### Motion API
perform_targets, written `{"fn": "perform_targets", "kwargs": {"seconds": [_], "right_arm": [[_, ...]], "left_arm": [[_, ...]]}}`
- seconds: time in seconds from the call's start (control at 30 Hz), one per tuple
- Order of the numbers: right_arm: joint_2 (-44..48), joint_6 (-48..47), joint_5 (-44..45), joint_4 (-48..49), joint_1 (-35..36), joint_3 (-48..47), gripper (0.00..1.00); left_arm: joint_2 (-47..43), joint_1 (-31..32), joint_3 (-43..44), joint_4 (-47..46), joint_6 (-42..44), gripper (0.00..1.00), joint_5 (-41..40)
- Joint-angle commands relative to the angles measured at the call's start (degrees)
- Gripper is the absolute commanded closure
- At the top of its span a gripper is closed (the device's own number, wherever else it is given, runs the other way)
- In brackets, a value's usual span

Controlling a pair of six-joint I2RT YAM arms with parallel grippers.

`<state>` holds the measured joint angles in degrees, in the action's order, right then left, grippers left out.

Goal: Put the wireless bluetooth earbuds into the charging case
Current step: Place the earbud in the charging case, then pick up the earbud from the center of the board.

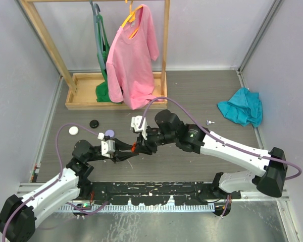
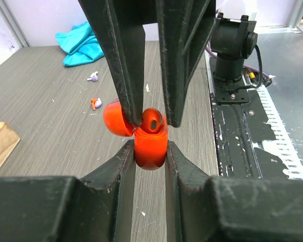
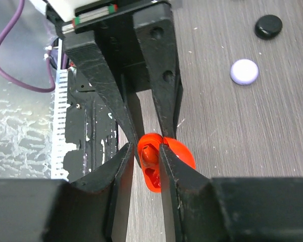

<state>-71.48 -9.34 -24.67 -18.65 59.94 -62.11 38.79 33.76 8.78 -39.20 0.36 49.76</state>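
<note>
Arms bolted at the near edge of a grey wood-grain desk [image 1: 192,96] reach inward and meet a little left of its middle, raised above the surface.

The left claw [image 2: 150,147] is pressed together on the base of a small red charging case [image 2: 150,159] and holds it up, with the hinged lid [image 2: 115,118] swung open to one side. The right claw [image 3: 148,148] comes in from the opposite side. Its fingers stand close on either side of a red earbud [image 2: 152,120] that sits in the mouth of the case. The pictures do not show whether they pinch the earbud or only stand against it.

Beyond the claws, toward the left edge, three round cases lie apart from one another: lilac round case [image 3: 244,71], black round case [image 3: 268,26] and white round case [image 1: 73,130]. Toward the right edge, two loose buds lie on the bare surface: an orange-red earbud [image 2: 96,103] and, further out, a pale lilac earbud [image 2: 93,76].

Near the far right corner is a crumpled teal cloth [image 1: 241,111]. Along the far edge, a wooden rack [image 1: 40,30] holds a pink shirt [image 1: 133,60].

The task looks to be in its early part. One red earbud appears seated, or nearly so, in its case. The lid is not yet closed, the orange-red earbud on the desk is probably its partner, and the pale lilac one is also not yet in a case.
</note>
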Motion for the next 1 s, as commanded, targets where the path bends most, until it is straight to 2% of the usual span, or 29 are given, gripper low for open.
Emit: {"fn": "perform_targets", "kwargs": {"seconds": [0.0, 0.33, 0.43, 0.6, 0.73, 0.87, 0.97], "right_arm": [[-1.81, -4.73, -3.57, 1.35, 0.32, -3.28, 0.67], [-0.65, -5.68, 0.78, 0.02, 0.27, -6.60, 0.56], [1.05, -3.61, 5.60, 0.11, 0.13, -6.83, 0.53], [4.64, 2.12, 15.50, 0.02, -2.07, -4.85, 0.48], [7.43, 8.43, 20.16, -0.35, -8.94, -1.87, 0.47], [6.72, 15.08, 21.63, -2.38, -18.38, -0.32, 0.47], [4.94, 17.26, 24.95, -3.54, -21.78, 1.22, 0.47]], "left_arm": [[0.12, 0.61, 2.56, -6.64, -0.61, 1.00, 3.27], [1.80, 0.62, 2.50, -6.63, 0.35, 1.00, 2.11], [2.16, 0.61, 2.32, -5.75, 1.45, 1.00, 0.08], [1.67, 0.60, 2.13, -2.66, 3.54, 1.00, -7.98], [1.40, 0.63, 1.88, -1.05, 4.68, 1.00, -13.07], [1.30, 0.61, 2.02, -0.67, 4.83, 1.00, -13.69], [0.77, 0.62, 2.03, -0.35, 4.82, 1.00, -13.89]]}}
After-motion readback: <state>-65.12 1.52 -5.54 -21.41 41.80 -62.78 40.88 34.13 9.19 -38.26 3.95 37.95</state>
